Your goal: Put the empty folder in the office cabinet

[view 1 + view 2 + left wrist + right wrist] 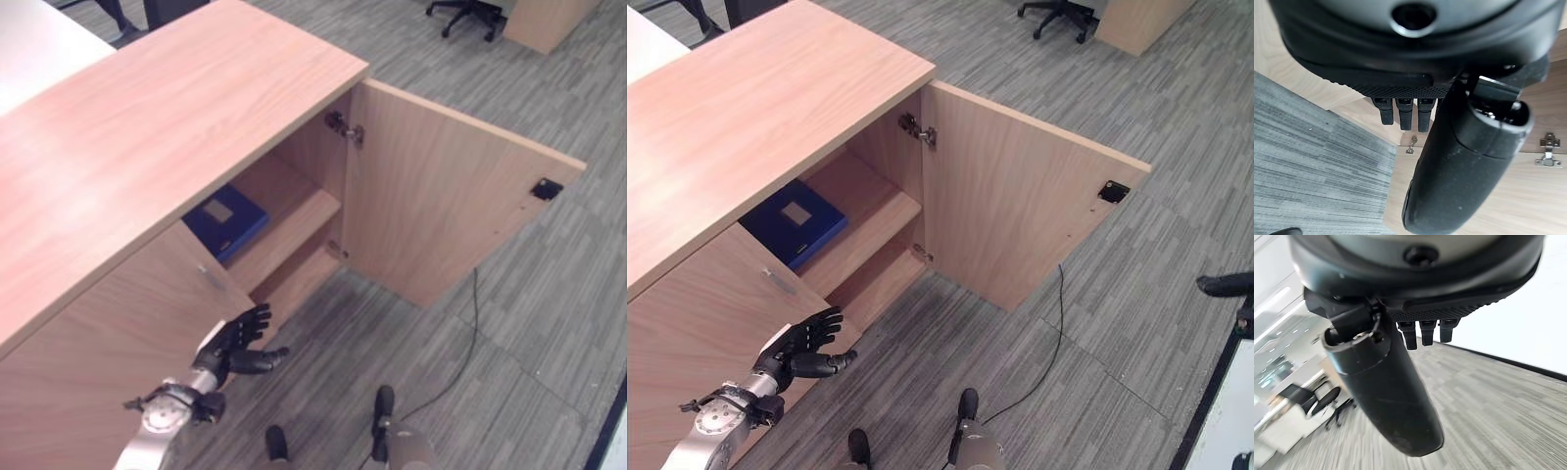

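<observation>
A blue folder lies flat on the upper shelf inside the wooden office cabinet; it also shows in the right eye view. The cabinet's right door stands wide open, swung out over the carpet. My left hand hovers low in front of the closed left door, just below and to the left of the opening. It is open, with fingers straight and nothing in it. My right hand is out to the right, away from the cabinet, open and empty, its thumb sticking out over the carpet.
The open door's outer edge juts into the floor space on the right. A lower shelf sits under the folder's shelf. A black office chair and another wooden unit stand far back. A white table lies behind the cabinet.
</observation>
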Motion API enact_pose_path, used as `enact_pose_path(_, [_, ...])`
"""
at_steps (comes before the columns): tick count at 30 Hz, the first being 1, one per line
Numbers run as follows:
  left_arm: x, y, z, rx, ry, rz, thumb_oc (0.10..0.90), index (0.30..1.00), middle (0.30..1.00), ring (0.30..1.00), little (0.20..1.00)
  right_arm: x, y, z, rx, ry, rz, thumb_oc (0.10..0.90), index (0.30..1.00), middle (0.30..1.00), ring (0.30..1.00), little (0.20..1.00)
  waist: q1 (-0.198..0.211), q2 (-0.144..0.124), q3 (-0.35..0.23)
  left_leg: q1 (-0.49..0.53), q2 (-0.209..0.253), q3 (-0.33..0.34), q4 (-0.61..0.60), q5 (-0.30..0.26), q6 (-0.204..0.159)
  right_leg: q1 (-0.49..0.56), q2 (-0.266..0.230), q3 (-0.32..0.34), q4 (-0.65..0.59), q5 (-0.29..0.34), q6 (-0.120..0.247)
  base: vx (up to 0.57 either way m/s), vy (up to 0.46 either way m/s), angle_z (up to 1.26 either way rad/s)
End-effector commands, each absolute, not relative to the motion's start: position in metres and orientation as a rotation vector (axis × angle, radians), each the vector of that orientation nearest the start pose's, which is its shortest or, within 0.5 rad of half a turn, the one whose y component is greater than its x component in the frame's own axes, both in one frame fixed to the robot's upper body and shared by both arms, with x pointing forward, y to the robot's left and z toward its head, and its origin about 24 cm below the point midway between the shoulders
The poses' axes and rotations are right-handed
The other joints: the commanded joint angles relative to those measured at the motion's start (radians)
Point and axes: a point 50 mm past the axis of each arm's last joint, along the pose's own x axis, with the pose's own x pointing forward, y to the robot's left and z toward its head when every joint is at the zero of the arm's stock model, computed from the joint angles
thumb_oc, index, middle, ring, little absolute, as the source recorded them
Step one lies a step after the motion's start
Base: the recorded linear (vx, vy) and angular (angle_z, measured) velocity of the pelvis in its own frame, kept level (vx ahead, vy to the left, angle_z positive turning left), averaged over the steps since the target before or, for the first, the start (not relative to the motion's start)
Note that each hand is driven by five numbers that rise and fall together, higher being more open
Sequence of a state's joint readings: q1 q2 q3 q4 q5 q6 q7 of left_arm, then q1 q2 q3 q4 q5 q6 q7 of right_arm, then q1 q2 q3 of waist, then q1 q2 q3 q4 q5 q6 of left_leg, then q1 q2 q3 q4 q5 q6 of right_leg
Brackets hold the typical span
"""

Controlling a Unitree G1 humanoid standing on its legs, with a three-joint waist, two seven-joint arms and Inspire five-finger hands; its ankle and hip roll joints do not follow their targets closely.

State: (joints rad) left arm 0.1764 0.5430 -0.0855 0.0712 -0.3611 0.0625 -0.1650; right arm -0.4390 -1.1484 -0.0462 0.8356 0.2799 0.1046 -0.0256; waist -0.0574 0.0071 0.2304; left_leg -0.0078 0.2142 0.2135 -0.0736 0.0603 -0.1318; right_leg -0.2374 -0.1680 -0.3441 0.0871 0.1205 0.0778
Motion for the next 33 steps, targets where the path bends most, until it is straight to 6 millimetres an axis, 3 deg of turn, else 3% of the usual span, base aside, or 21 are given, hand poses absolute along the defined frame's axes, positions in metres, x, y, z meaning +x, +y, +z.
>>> enact_pose_path(1, [0.228, 0.238, 0.052, 0.196, 0.109, -0.25, 0.8, 0.9, 0.9, 0.9, 0.9, 0.254, -0.456, 0.27, -0.766, 0.007, -0.722, 0.8, 0.9, 0.9, 0.9, 0.9, 0.047, -0.033, -0.018, 0.068, 0.075, 0.034, 0.014, 0.066, -0.036, -0.039, -0.015, -0.08, 0.1, -0.163, 0.04, 0.07, -0.105, 0.29])
enact_pose_path(3, [0.227, 0.239, 0.052, 0.205, 0.117, -0.269, 0.8, 0.9, 0.9, 0.9, 0.9, 0.265, -0.448, 0.282, -0.785, -0.01, -0.681, 0.8, 0.9, 0.9, 0.9, 0.9, 0.064, -0.032, -0.031, 0.066, 0.08, 0.032, 0.013, 0.13, -0.055, -0.005, 0.013, -0.088, 0.036, -0.157, 0.033, 0.09, -0.11, 0.25])
enact_pose_path(12, [0.222, 0.24, 0.046, 0.194, 0.144, -0.286, 0.8, 0.9, 0.9, 0.9, 0.9, 0.3, -0.416, 0.313, -0.793, -0.077, -0.563, 0.8, 0.9, 0.9, 0.9, 0.9, 0.085, -0.017, -0.065, 0.076, 0.101, 0.049, -0.006, 0.24, -0.094, 0.05, 0.048, -0.117, -0.053, -0.153, 0.017, 0.05, -0.065, 0.12])
enact_pose_path(16, [0.221, 0.237, 0.043, 0.171, 0.146, -0.286, 0.8, 0.9, 0.9, 0.9, 0.9, 0.326, -0.378, 0.309, -0.845, -0.097, -0.37, 0.8, 0.9, 0.9, 0.9, 0.9, 0.09, -0.018, -0.078, 0.078, 0.111, 0.046, -0.009, 0.275, -0.11, 0.07, 0.06, -0.122, -0.077, -0.152, 0.011, 0.02, -0.031, 0.0])
enact_pose_path(17, [0.22, 0.236, 0.04, 0.172, 0.157, -0.294, 0.8, 0.9, 0.9, 0.9, 0.9, 0.338, -0.348, 0.299, -0.927, -0.081, -0.185, 0.8, 0.9, 0.9, 0.9, 0.9, 0.088, -0.027, -0.081, 0.087, 0.119, 0.057, -0.009, 0.29, -0.115, 0.087, 0.068, -0.126, -0.094, -0.152, 0.006, 0.01, -0.032, 0.07])
enact_pose_path(18, [0.22, 0.236, 0.039, 0.171, 0.158, -0.294, 0.8, 0.9, 0.9, 0.9, 0.9, 0.338, -0.348, 0.299, -0.928, -0.081, -0.184, 0.8, 0.9, 0.9, 0.9, 0.9, 0.087, -0.025, -0.081, 0.087, 0.12, 0.057, -0.009, 0.291, -0.116, 0.088, 0.069, -0.126, -0.095, -0.151, 0.006, -0.01, -0.044, 0.03])
enact_pose_path(19, [0.219, 0.237, 0.039, 0.177, 0.163, -0.297, 0.8, 0.9, 0.9, 0.9, 0.9, 0.339, -0.338, 0.297, -1.001, -0.058, -0.114, 0.8, 0.9, 0.9, 0.9, 0.9, 0.086, -0.033, -0.082, 0.089, 0.123, 0.062, -0.008, 0.295, -0.117, 0.094, 0.073, -0.129, -0.104, -0.15, 0.005, -0.02, -0.046, -0.01])
enact_pose_path(20, [0.219, 0.24, 0.04, 0.202, 0.169, -0.303, 0.8, 0.9, 0.9, 0.9, 0.9, 0.341, -0.313, 0.29, -1.178, 0.0, 0.043, 0.8, 0.9, 0.9, 0.9, 0.9, 0.083, -0.052, -0.085, 0.093, 0.133, 0.079, -0.008, 0.303, -0.121, 0.108, 0.082, -0.135, -0.132, -0.144, 0.004, -0.04, -0.059, -0.07])
enact_pose_path(22, [0.22, 0.243, 0.043, 0.232, 0.162, -0.299, 0.8, 0.9, 0.9, 0.9, 0.9, 0.339, -0.278, 0.274, -1.282, 0.029, 0.27, 0.8, 0.9, 0.9, 0.9, 0.9, 0.077, -0.069, -0.086, 0.095, 0.142, 0.101, -0.006, 0.31, -0.124, 0.122, 0.093, -0.143, -0.167, -0.133, 0.004, -0.05, -0.048, -0.04])
enact_pose_path(23, [0.223, 0.241, 0.046, 0.255, 0.144, -0.314, 0.8, 0.9, 0.9, 0.9, 0.9, 0.333, -0.247, 0.254, -1.299, 0.038, 0.486, 0.8, 0.9, 0.9, 0.9, 0.9, 0.072, -0.08, -0.089, 0.095, 0.149, 0.129, -0.004, 0.307, -0.124, 0.124, 0.095, -0.146, -0.174, -0.138, 0.007, -0.04, -0.03, -0.05])
enact_pose_path(24, [0.223, 0.24, 0.046, 0.253, 0.144, -0.314, 0.8, 0.9, 0.9, 0.9, 0.9, 0.332, -0.247, 0.255, -1.3, 0.04, 0.487, 0.8, 0.9, 0.9, 0.9, 0.9, 0.073, -0.078, -0.089, 0.095, 0.149, 0.13, -0.004, 0.307, -0.124, 0.124, 0.095, -0.145, -0.174, -0.138, 0.007, -0.04, -0.02, 0.01])
enact_pose_path(27, [0.228, 0.236, 0.047, 0.269, 0.128, -0.322, 0.8, 0.9, 0.9, 0.9, 0.9, 0.307, -0.193, 0.22, -1.229, 0.038, 0.858, 0.8, 0.9, 0.9, 0.9, 0.9, 0.07, -0.104, -0.1, 0.103, 0.152, 0.166, 0.01, 0.294, -0.123, 0.138, 0.096, -0.14, -0.174, -0.129, 0.009, -0.01, 0.003, 0.05])
enact_pose_path(30, [0.231, 0.238, 0.05, 0.27, 0.112, -0.308, 0.8, 0.9, 0.9, 0.9, 0.9, 0.281, -0.16, 0.217, -1.162, -0.015, 1.08, 0.8, 0.9, 0.9, 0.9, 0.9, 0.065, -0.133, -0.119, 0.127, 0.155, 0.198, 0.011, 0.266, -0.121, 0.153, 0.094, -0.136, -0.174, -0.119, 0.015, 0.0, 0.035, -0.07])
enact_pose_path(33, [0.231, 0.24, 0.05, 0.275, 0.11, -0.299, 0.8, 0.9, 0.9, 0.9, 0.9, 0.27, -0.154, 0.218, -1.116, -0.027, 1.147, 0.8, 0.9, 0.9, 0.9, 0.9, 0.062, -0.147, -0.134, 0.134, 0.152, 0.216, 0.014, 0.238, -0.118, 0.161, 0.087, -0.14, -0.174, -0.111, 0.022, -0.01, 0.057, 0.05])
